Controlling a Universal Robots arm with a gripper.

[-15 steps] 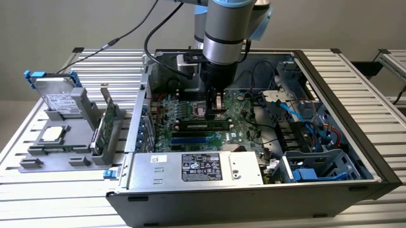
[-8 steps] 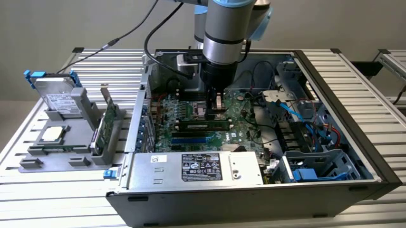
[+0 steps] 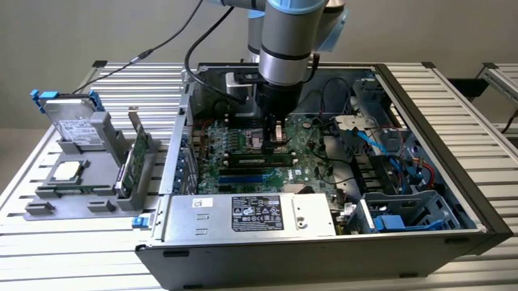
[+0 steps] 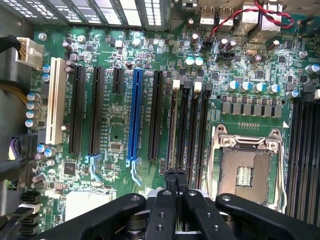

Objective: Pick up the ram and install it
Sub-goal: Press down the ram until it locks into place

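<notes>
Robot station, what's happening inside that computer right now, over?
Gripper shut, low over the memory slots. Ram looks seated in a slot beneath it; contact unclear. Blue cable lies aside, not blocking.

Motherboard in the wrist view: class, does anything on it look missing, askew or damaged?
The processor socket stands bare: its metal frame surrounds exposed contacts, with no chip or cooler on it. Nothing else on the motherboard looks broken, bent or spilled.

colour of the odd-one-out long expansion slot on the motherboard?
Blue slot, between black ones; clearest in the wrist view.
</notes>
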